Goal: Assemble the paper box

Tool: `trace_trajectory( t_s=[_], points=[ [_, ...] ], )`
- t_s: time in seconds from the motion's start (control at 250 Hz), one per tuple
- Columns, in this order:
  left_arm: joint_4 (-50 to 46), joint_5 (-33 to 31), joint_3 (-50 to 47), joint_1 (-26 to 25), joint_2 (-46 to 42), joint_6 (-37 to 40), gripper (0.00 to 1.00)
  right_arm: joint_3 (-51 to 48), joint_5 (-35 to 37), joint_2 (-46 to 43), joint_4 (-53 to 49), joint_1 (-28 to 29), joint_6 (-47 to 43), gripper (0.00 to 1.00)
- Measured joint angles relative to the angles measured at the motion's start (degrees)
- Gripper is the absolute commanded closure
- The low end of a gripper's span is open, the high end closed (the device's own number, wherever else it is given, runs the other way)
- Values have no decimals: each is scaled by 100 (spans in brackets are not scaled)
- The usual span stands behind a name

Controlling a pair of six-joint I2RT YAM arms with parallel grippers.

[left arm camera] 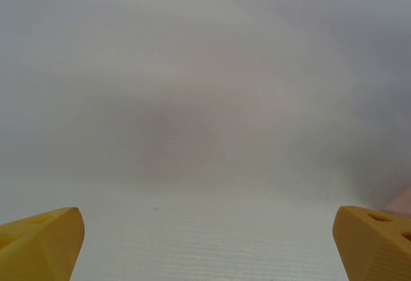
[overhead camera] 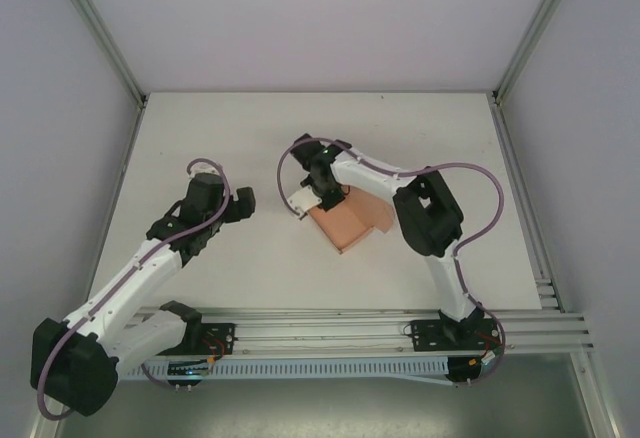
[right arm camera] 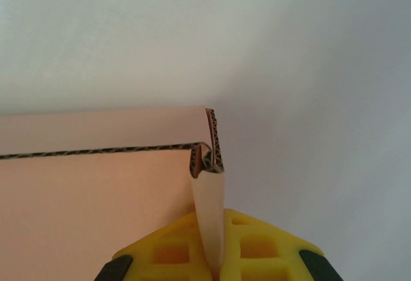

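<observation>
Right tool (right arm camera: 217, 258): yellow lattice-moulded plastic, clenched on a narrow flap (right arm camera: 209, 210) of the paper box (overhead camera: 350, 223). The card is salmon-pink and smooth-faced, corrugated at the cut edge and folded at the corner. The box lies mid-table, slightly right.

Left tool (left arm camera: 205, 242): released, its yellow wedge-shaped halves wide apart over bare table (overhead camera: 250, 138), well apart from the box.

Table white, matte, finely ribbed. Walls (overhead camera: 60, 108) pale grey.

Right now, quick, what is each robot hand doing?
Left gripper: open, holding nothing.
Right gripper: shut on a flap of the salmon-pink corrugated-card paper box.
</observation>
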Motion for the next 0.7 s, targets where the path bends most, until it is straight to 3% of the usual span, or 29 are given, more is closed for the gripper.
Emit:
trace_trajectory(
  t_s=[0.112,0.2,0.216,0.244,0.256,0.488,0.588,0.699],
  points=[
    [-15,70,-133,87,-101,-72,1,57,-9,7,-98,162,-295,69],
    [-52,120,-142,96,-92,-109,1,243,-31,9,-243,199,-245,60],
    [-50,129,-142,96,-94,-111,1,273,-28,7,-258,197,-232,50],
    [-50,138,-142,96,-96,-114,1,308,-46,0,-273,192,-219,8],
    [-50,146,-142,96,-98,-111,1,319,-50,-9,-284,186,-170,2],
    [-52,289,-142,96,-315,-118,1,219,-212,-691,-299,96,568,1],
    [-50,354,-142,96,-415,-153,1,-313,-164,-1687,334,74,1744,1],
    [-35,490,-142,96,-426,-175,1,-833,444,-2802,964,-20,3633,1]
  ],
)
